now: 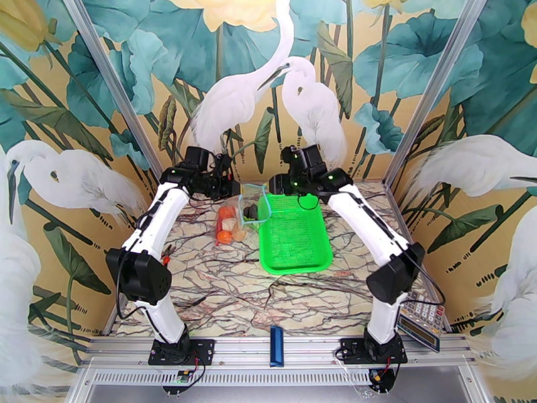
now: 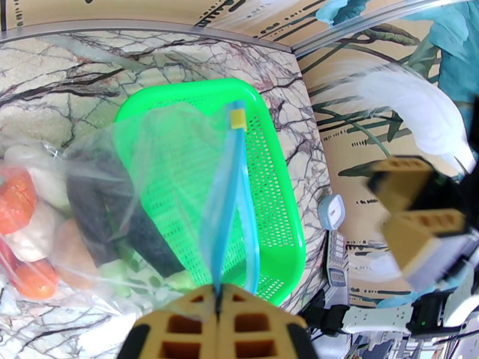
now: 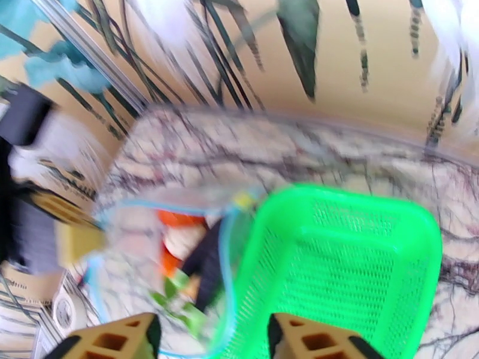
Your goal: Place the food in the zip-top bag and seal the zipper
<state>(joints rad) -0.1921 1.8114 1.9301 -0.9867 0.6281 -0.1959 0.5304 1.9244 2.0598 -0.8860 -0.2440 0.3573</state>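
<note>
Several small toy vegetables (image 2: 72, 255) already lie inside your see-through soft plastic zip-top bag (image 2: 149, 151). Through the film you can see orange-red tomatoes (image 2: 15, 201), a dark eggplant (image 2: 102, 216), pale white pieces (image 2: 33, 231) and a green piece (image 2: 120, 279).

From above, the bag lies on the marbled table (image 1: 221, 290) at about 11 o'clock from the table's middle. Its mouth edge sits at 3 o'clock, against the rim of the bright green mesh plastic basket (image 1: 295, 243).

A thin light-blue plastic zipper strip (image 2: 230, 216) runs along that mouth, with a small yellow tab (image 2: 238, 119) at its far end. Its two blue tracks show a gap between them near your left hand.

Your left hand (image 2: 218, 294) has its fingers pressed together on the near end of the zipper strip. Your right hand (image 3: 212, 345) has its fingers spread and pinches nothing. It hangs above the bag's mouth edge and the basket's corner, though its wrist view is blurred.

Farther out, a short dark-blue bar (image 1: 276, 346) lies at 6 o'clock between the arm bases. A grey calculator (image 1: 419, 324) sits at about 4 o'clock, beside the right arm's base.
</note>
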